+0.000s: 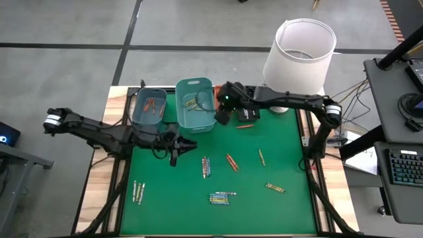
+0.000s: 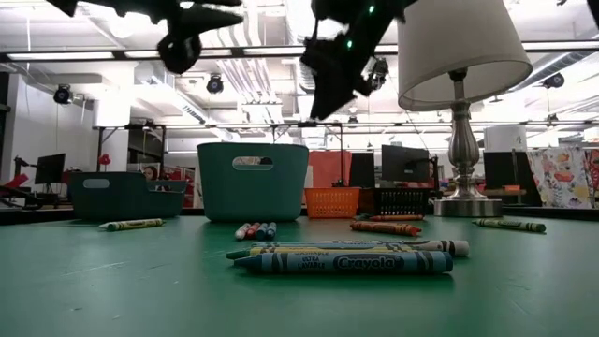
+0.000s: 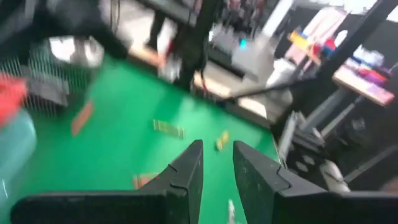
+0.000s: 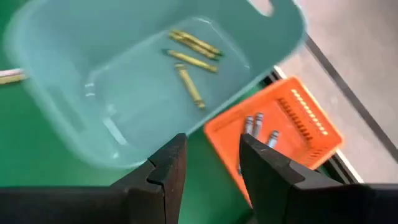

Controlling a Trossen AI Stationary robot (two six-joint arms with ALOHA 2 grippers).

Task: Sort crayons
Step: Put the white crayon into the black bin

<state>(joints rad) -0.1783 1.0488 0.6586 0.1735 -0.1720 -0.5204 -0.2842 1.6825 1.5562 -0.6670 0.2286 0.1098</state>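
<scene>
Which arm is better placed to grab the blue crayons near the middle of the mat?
Probably left: the left pincer hovers over the mat, close to the blue crayons. The right pincer, empty and open, is back beside the teal bin.

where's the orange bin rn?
The orange bin sits at the mat's far edge beside the tall teal bin, under the right gripper; in the high view the right arm hides it.

Both arms are black, built of slim jointed segments, each with a white-ringed joint. The right arm shows a small green light; black cables loop beside the left arm.
</scene>
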